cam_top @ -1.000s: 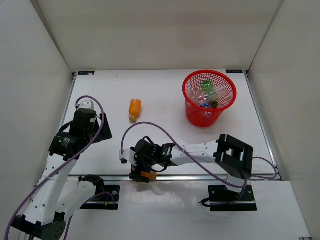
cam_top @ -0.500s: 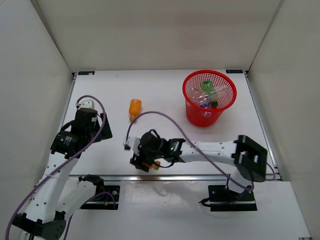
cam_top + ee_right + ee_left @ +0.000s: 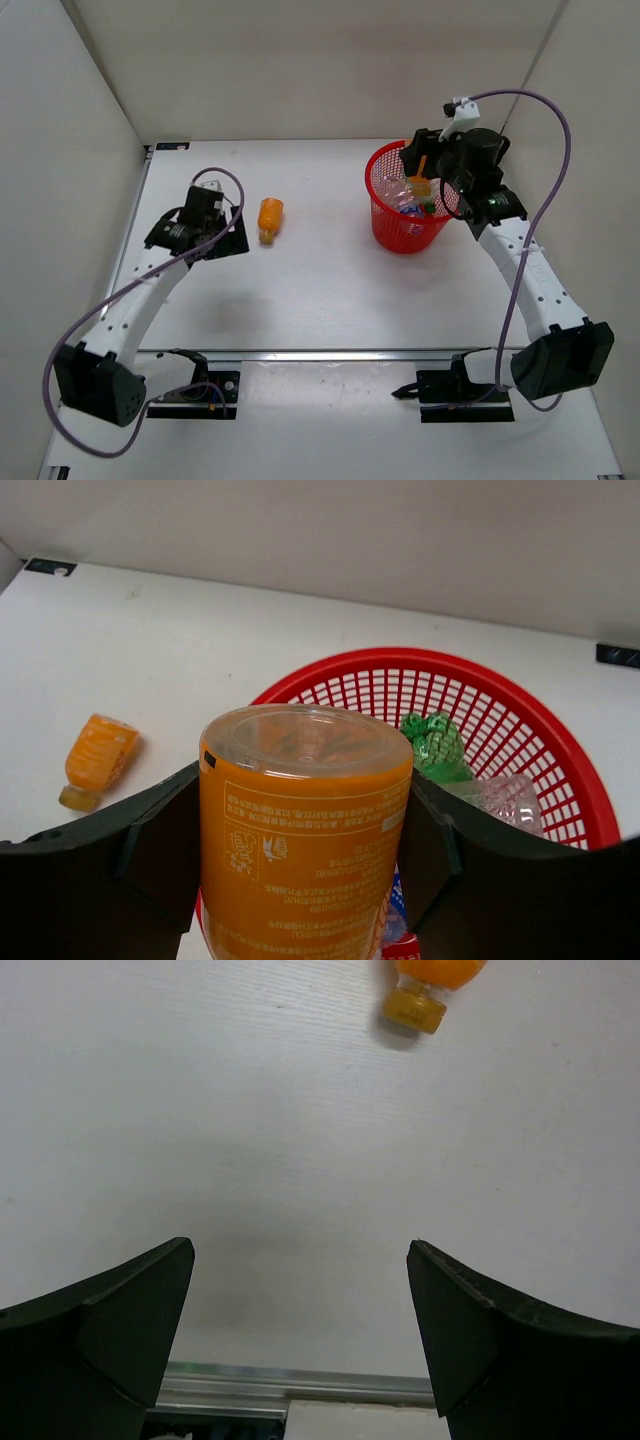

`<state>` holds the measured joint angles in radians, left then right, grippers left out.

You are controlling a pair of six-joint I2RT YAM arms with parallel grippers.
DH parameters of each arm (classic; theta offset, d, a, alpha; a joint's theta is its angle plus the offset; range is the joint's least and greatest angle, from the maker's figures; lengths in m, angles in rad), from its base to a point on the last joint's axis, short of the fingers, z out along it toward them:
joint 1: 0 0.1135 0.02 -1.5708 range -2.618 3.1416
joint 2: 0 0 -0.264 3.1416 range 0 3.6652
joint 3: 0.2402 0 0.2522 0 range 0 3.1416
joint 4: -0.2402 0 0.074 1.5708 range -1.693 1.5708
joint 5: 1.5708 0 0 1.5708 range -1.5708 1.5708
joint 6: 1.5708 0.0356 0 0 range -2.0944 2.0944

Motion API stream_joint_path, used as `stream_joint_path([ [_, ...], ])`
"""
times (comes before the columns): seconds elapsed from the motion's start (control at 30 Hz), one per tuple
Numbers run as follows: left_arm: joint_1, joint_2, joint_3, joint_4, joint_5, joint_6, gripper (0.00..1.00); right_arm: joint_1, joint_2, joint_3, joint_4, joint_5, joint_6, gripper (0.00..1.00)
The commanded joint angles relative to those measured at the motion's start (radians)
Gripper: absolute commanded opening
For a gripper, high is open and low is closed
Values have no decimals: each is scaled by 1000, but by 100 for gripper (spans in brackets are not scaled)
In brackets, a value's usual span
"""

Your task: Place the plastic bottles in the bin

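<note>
Bright and even throughout, lit softly from above. Only faint, soft-edged shadows on the white worktop (image 3: pixel 320 290). Crisp overhead. In the left wrist view, dark and soft-focused at the fingers (image 3: pixel 110 1330) of the left pincer (image 3: pixel 300 1260), with a dim smudge of shadow between.

Small white print and symbols on the orange bottle (image 3: pixel 305 830), upside down, too fine, we read none of it

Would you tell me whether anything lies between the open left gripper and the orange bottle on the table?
Nothing visible does: only table surface separates the left gripper from the orange bottle lying ahead of it.
</note>
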<state>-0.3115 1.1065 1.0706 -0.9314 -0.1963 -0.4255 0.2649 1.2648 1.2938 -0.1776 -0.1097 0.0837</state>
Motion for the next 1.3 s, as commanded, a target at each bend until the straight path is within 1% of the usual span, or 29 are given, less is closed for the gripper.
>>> stream_joint_path([
  [0.0, -8, 102, 67, 118, 63, 40, 99, -39, 56, -5, 15, -117, 67, 38],
  [0.07, -17, 165, 130, 135, 72, 60, 98, -75, 94, 16, -8, -128, 76, 39],
  [0.1, -17, 202, 141, 138, 77, 68, 99, -94, 106, 19, -22, -137, 80, 41],
  [0.17, -3, 271, 182, 155, 96, 79, 99, -111, 130, 35, -46, -172, 99, 51],
  [0.27, 17, 352, 233, 160, 145, 123, 99, -92, 127, 41, -78, -162, 93, 85],
  [0.3, 18, 368, 261, 163, 140, 123, 98, -89, 124, 48, -85, -162, 90, 91],
  [0.33, 17, 409, 272, 172, 149, 145, 99, -82, 117, 61, -114, -141, 80, 99],
  [0.47, 20, 551, 354, 183, 219, 182, 99, -93, 102, 140, -184, -82, 85, 99],
  [0.57, 12, 650, 417, 186, 244, 200, 99, -137, 50, 141, -230, -36, 108, 99],
  [0.67, 22, 735, 456, 204, 261, 194, 99, -239, -34, 101, -269, -7, 146, 99],
  [0.73, 38, 786, 489, 220, 275, 188, 99, -362, -90, 52, -298, -25, 143, 99],
  [0.77, 29, 823, 520, 214, 259, 186, 98, -392, -134, 21, -303, -31, 148, 99],
  [0.83, 29, 884, 601, 192, 238, 191, 99, -504, -195, -25, -318, -64, 137, 99],
  [0.9, 25, 947, 646, 187, 226, 194, 99, -571, -225, -59, -347, -77, 125, 99],
  [0.97, 25, 987, 683, 215, 218, 195, 98, -596, -251, -95, -399, -53, 116, 99],
  [1.03, 23, 1039, 709, 223, 207, 195, 98, -593, -281, -138, -407, -26, 110, 99],
  [1.07, 23, 1061, 748, 220, 201, 194, 98, -590, -301, -166, -404, -25, 108, 99],
  [1.13, 20, 1131, 817, 148, 198, 192, 99, -601, -333, -206, -398, -27, 120, 99],
  [1.17, 22, 1153, 871, 126, 198, 191, 96, -601, -346, -214, -399, -27, 123, 99],
  [1.23, 26, 1200, 941, 48, 198, 177, 76, -619, -360, -225, -408, -31, 134, 100],
  [1.27, 22, 1207, 983, 7, 198, 168, 72, -618, -375, -219, -414, -25, 133, 99],
])
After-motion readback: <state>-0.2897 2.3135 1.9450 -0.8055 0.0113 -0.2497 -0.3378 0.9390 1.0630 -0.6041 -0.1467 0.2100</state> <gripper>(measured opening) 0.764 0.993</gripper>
